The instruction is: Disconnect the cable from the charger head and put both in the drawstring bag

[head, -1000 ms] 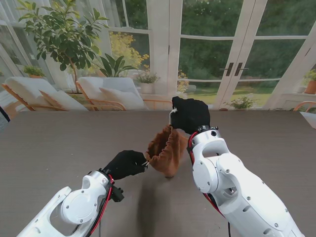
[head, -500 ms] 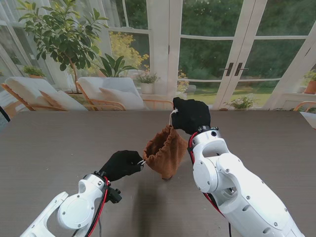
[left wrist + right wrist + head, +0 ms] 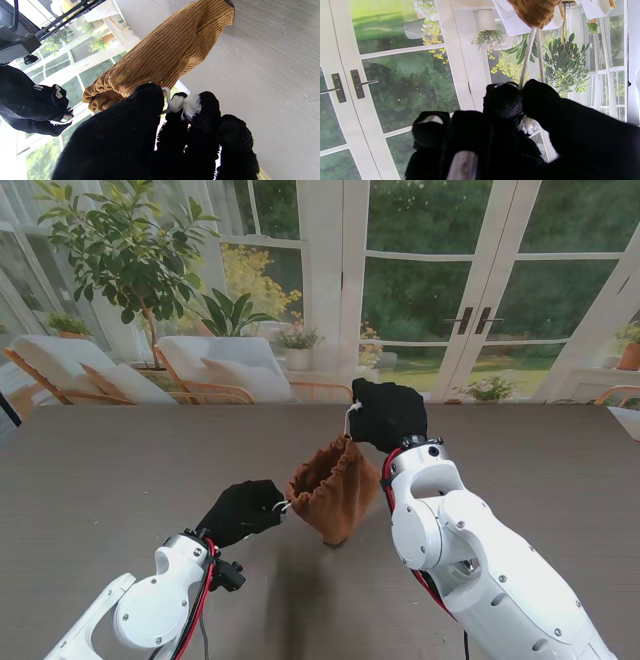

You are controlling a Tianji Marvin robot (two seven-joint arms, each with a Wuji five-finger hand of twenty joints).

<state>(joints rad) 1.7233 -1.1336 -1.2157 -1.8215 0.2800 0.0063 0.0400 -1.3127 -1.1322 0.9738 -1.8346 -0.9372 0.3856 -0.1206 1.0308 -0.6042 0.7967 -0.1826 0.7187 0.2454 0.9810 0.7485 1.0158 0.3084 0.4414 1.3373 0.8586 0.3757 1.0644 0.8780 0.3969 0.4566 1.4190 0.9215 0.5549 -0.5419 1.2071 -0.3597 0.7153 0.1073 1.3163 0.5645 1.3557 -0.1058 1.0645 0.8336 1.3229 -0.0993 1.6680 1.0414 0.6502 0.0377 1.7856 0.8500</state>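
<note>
Item one: your drawstring bag (image 3: 333, 488), tan ribbed cloth, hangs between both hands over the counter (image 3: 110, 470), its lower corner touching or just off the surface; you cannot tell which.

Item two: your left hand (image 3: 243, 511), black-gloved, nearer to you and left of the bag; its fingers (image 3: 207, 107) pinch a white frayed cord end (image 3: 183, 105) at the bag's gathered mouth.

Item three: your right hand (image 3: 385, 412), farther from you, fingers (image 3: 503, 100) pressed together on the pale drawstring (image 3: 532, 53) running taut to the bag.

Cable and charger head: not visible to you.
</note>
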